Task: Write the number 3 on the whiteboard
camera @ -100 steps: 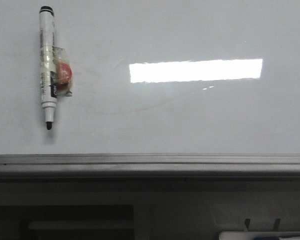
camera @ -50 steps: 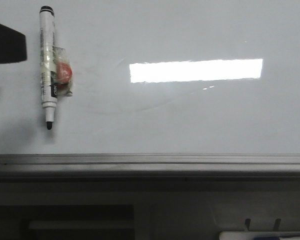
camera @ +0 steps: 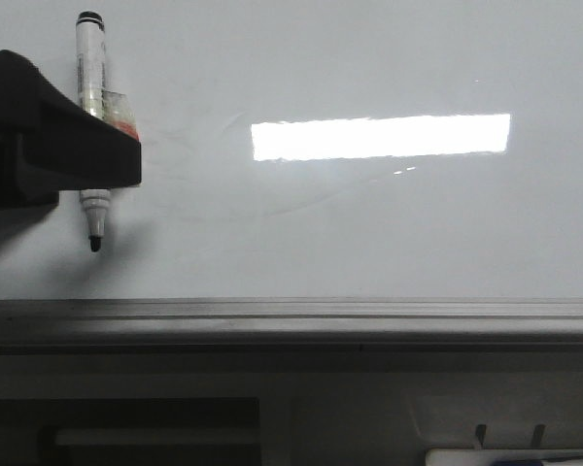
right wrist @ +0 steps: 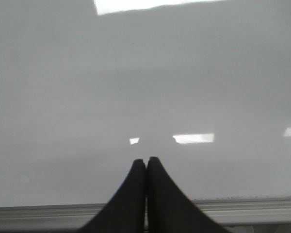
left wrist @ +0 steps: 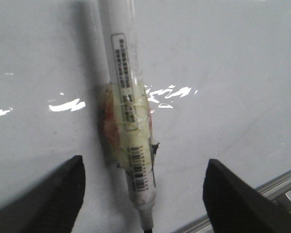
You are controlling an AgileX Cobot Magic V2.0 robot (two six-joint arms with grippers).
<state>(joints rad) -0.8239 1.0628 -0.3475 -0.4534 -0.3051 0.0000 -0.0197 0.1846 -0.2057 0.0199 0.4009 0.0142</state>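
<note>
Reaching for the marker (camera: 90,209) at the frame's upper left, left gripper (left wrist: 143,194) spread wide, holding nothing; next, close on its barrel; whiteboard (camera: 369,233) unmarked

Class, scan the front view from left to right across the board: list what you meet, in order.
Left gripper → marker, partly overlapped by the gripper → bright light reflection, all on the whiteboard.

Marker (left wrist: 131,141) label — print illegible, barcode.

The marker (camera: 95,209) lies on the whiteboard (camera: 369,223), far left. The left end effector (camera: 73,146) sits over its middle, tip pointing toward the bottom rail (camera: 291,316).
</note>
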